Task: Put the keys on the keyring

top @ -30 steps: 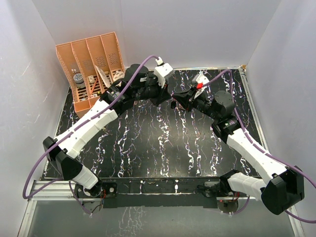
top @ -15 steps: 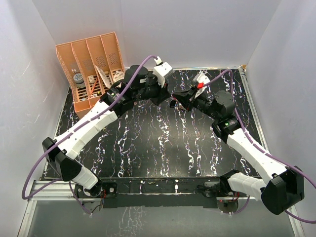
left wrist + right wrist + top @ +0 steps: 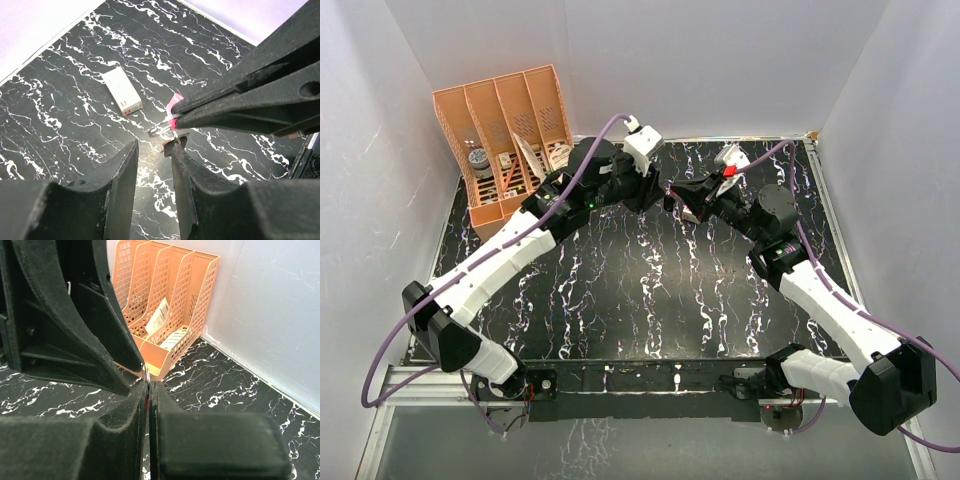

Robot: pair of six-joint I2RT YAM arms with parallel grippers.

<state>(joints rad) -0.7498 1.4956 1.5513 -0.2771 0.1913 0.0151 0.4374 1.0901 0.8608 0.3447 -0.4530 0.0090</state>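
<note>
The left gripper (image 3: 154,147) stands narrowly parted, nothing seen in its jaws, with the key (image 3: 159,131) just past it at twelve o'clock. Just beyond at one o'clock, the right gripper (image 3: 179,114), reaching in from three o'clock, is clamped on the pink keyring (image 3: 176,99), ring end toward the key; whether they are joined I cannot tell. A small white box (image 3: 122,91) lies farther off at eleven o'clock.

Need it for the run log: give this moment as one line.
left pincer: open, beside keys | right pincer: shut on keyring | keys: at keyring's ring end, attachment unclear
</note>
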